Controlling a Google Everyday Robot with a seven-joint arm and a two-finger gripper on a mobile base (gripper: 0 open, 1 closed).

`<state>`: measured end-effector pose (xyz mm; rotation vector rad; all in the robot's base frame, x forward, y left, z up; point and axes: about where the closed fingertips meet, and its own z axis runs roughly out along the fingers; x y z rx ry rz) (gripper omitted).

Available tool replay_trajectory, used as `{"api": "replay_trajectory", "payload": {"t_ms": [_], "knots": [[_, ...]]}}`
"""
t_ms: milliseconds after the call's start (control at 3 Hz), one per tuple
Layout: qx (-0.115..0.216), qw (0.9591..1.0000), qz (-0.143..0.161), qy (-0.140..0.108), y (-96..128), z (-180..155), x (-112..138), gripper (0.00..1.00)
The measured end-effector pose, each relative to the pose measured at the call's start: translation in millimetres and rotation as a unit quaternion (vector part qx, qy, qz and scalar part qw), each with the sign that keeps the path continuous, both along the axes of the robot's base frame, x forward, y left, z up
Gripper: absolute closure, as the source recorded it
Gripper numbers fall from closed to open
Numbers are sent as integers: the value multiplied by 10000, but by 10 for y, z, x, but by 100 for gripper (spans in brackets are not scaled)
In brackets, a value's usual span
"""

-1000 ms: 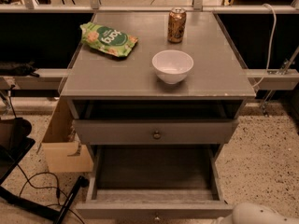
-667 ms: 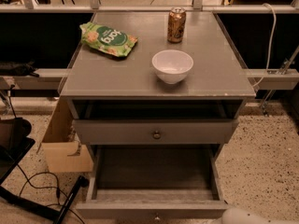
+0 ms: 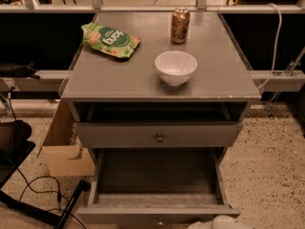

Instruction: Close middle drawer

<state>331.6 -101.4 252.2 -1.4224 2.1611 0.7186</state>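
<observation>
Gripper: I see only a white rounded part of the gripper (image 3: 223,222) at the bottom edge of the camera view, right of centre and just in front of the open drawer's front panel. I cannot tell how far open it is, or whether it holds anything.
Change: Over the last second this white part has travelled left along the bottom edge, from the right corner toward the middle of the panel. Nothing else has shifted.
Middle drawer: The middle drawer (image 3: 157,178) is pulled far out toward me and its box is empty. Its low front panel runs along the bottom edge, where the small knob (image 3: 159,221) is just visible.
Meaning for task: I judge this to be the approach phase. The drawer is extended as far as it was a second ago, so no push has begun.
Next move: The contact point should line up near the knob, then press straight back toward the cabinet. An off-centre push could rack the long box in its runners.
Top drawer: The top drawer (image 3: 157,134) stands slightly proud of the carcass, with a dark gap above it. It is not the target.
Floor, left: A cardboard box (image 3: 66,149) and loose cables (image 3: 33,187) lie beside the cabinet.
Cabinet top: A white bowl (image 3: 176,67), a green snack bag (image 3: 109,39) and a can (image 3: 180,25) stand on the cabinet top (image 3: 119,78). A hard slam could jolt them.
</observation>
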Motion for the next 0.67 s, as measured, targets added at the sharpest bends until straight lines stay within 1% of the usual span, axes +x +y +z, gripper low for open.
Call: {"api": "replay_trajectory", "payload": {"t_ms": [333, 667], "knots": [[197, 9996, -162, -153, 85, -120, 154, 100], [363, 9984, -273, -326, 135, -110, 390, 100]]}}
